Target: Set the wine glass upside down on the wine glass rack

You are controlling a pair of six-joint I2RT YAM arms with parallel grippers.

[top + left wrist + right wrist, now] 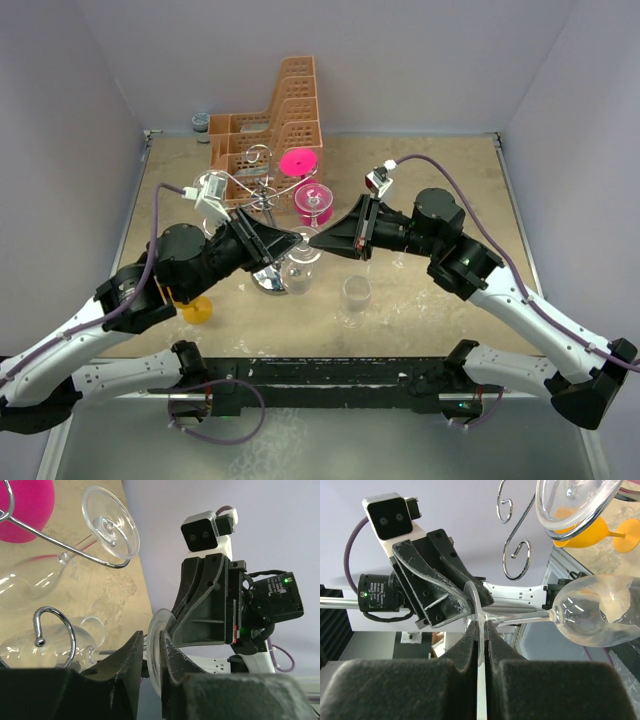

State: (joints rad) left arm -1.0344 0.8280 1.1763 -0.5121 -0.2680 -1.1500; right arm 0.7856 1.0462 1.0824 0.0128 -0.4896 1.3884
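Note:
A clear wine glass (590, 612) hangs upside down above the table, stem upright, beside the wine glass rack (262, 188). My right gripper (481, 627) is shut on the rim of its round foot (476, 605). My left gripper (150, 640) straddles the same foot (154, 652) from the other side. The disc lies against one of the fingers (175, 662), with a gap to the other. In the top view the two grippers, left (297, 241) and right (313, 240), meet tip to tip over the glass (300, 268). The rack's scroll arms (512, 555) curl just beyond the bowl.
Another clear glass (110, 522) hangs upside down from a rack arm. A pink glass hangs upside down from the rack, and an orange perforated basket (270, 120) is behind it. An orange glass (197, 308) stands near the left arm. A clear glass (356, 296) stands upright front centre.

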